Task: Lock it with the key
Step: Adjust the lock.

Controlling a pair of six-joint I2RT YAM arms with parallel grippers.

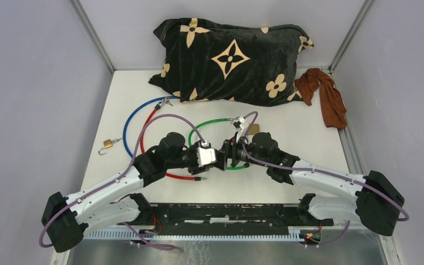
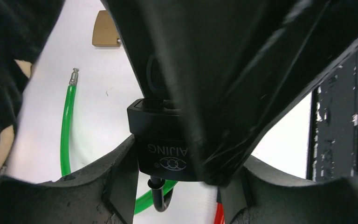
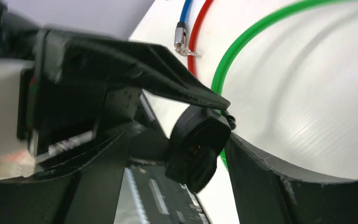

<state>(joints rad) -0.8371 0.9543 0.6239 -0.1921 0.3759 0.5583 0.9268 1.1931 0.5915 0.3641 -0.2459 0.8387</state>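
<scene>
From above, the left gripper (image 1: pixel 216 158) and right gripper (image 1: pixel 229 153) meet tip to tip at the middle of the table (image 1: pixel 309 138), over the near curve of the green cable (image 1: pixel 204 122). What sits between them is hidden by the fingers. The facing pose looks like a way to let one arm steady a thing while the other works on it. A brass padlock (image 1: pixel 109 143) lies well apart to the left, beyond the blue cable (image 1: pixel 130 118) and red cable (image 1: pixel 179 176).

In the left wrist view, a black padlock (image 2: pixel 165 144) sits between the left fingers (image 2: pixel 121 186), lettering upside down and shackle pointing toward the camera, with the green cable passing at the shackle. One finger lies against its side. The other side is covered by the right gripper's finger, which crosses overhead. The left pincer seems narrowed onto the lock body, probably to hold it off the table.

In the right wrist view, the padlock's keyhole end faces the camera, likely so that a key can go straight in. A left finger (image 3: pixel 168 84) presses along its top. The right fingers (image 3: pixel 256 177) stand wide on either side, gripping nothing. No key can be made out in either gripper.
</scene>
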